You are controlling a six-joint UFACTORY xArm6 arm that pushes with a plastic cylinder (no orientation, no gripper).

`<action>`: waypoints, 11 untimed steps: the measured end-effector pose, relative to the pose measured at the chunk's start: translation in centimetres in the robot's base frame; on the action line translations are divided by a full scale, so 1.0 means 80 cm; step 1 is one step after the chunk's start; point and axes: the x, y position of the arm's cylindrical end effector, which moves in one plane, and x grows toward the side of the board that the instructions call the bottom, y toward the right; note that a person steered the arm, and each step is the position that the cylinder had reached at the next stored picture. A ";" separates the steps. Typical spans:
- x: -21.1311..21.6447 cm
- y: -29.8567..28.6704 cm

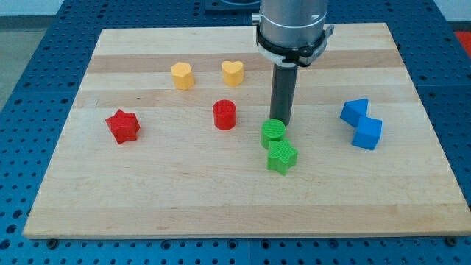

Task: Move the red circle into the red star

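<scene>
My tip (pixel 282 121) is a bare rod with nothing to clench or hold; it stands just behind the green circle (pixel 274 132), at that block's upper right edge. The red circle (pixel 224 115) sits to the view's left of the green circle, apart from it, and the red star (pixel 122 126) lies well further left. A green star (pixel 282 157) touches the green circle from below. Above the red circle sit a yellow pentagon-like block (pixel 182 75) and a yellow heart (pixel 232 73). Two blue blocks (pixel 361 124) touch each other far right on the wooden board (pixel 147 206). No writing is legible.
</scene>
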 end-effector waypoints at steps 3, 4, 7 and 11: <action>0.000 0.001; -0.025 -0.014; -0.025 -0.041; -0.025 -0.175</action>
